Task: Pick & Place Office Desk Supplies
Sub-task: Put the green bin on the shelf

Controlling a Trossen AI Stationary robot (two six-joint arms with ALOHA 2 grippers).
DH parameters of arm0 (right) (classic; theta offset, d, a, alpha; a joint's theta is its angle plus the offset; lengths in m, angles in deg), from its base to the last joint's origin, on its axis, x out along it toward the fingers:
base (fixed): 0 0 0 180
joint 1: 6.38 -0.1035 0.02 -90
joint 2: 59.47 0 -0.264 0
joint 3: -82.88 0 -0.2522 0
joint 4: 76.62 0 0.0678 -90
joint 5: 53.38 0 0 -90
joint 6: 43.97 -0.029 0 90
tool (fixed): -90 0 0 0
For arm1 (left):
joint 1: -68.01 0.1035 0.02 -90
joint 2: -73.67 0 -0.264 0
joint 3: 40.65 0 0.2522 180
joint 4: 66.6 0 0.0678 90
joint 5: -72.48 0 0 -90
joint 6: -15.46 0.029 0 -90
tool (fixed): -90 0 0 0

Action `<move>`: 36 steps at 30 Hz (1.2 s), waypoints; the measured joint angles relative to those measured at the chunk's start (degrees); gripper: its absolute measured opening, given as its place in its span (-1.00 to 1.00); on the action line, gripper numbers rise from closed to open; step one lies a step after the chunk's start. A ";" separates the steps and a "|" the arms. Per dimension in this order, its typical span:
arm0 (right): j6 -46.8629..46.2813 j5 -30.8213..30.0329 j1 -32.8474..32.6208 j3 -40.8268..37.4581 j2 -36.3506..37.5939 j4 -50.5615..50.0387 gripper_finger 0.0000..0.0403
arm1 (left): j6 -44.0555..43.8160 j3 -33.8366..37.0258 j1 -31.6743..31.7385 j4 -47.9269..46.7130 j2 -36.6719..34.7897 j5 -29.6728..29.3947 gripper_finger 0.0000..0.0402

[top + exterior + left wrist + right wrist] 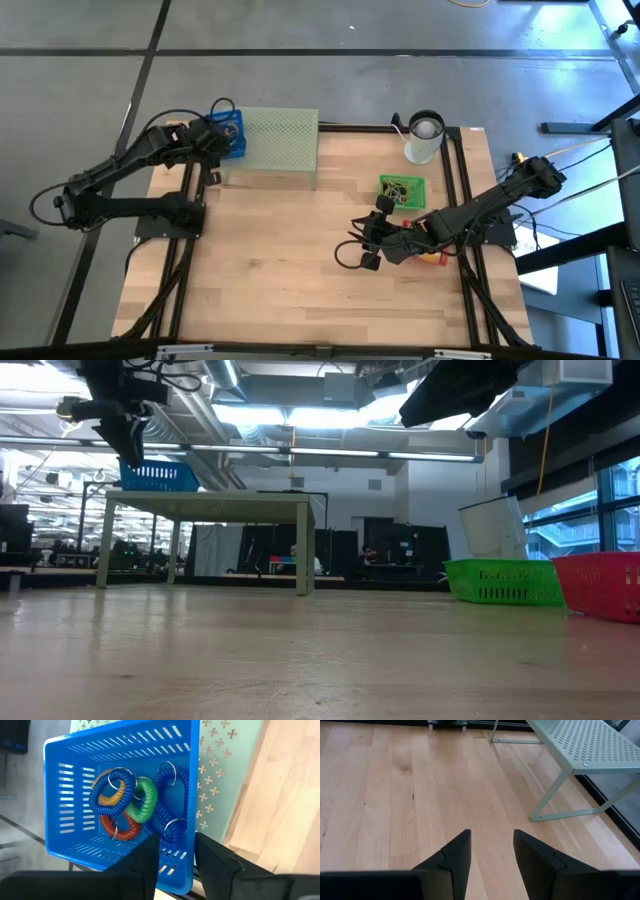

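A blue slotted basket holds coiled loops in blue, yellow, green and red, some with metal rings. It is at the left end of the pale green mesh stand. My left gripper is partly open at the basket, reaching down to it from above. My right gripper is open and hovers over bare wood at the table's right middle. A green basket with small dark items stands on the table beyond it. No card boxes show. My left gripper has let go of the blue basket but is still astride one side wall near a corner. One finger is inside the basket and the other outside, coming from above and pointing down. The basket is level, with its bottom at the stand's top.
A white cup stands at the far right of the table. A red basket sits next to the green basket, partly under my right arm. The stand's legs rise from the far left. Open wood lies across the near half.
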 joint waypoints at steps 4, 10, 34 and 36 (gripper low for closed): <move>0.02 0.00 -0.01 0.00 0.00 0.00 -0.26 | -0.92 -0.47 -0.41 -0.02 0.00 0.01 -0.35; 0.06 -0.09 0.02 0.00 0.00 0.00 -0.26 | -2.49 -4.63 -0.51 -0.08 0.00 0.24 -0.25; -36.02 11.53 18.08 -0.01 -0.07 -26.73 0.20 | -4.30 -10.21 -0.53 1.90 -0.02 16.36 -0.22; -41.06 12.02 19.72 0.01 -0.66 -26.75 0.27 | -5.15 -10.21 -0.79 3.14 -0.02 18.62 -0.22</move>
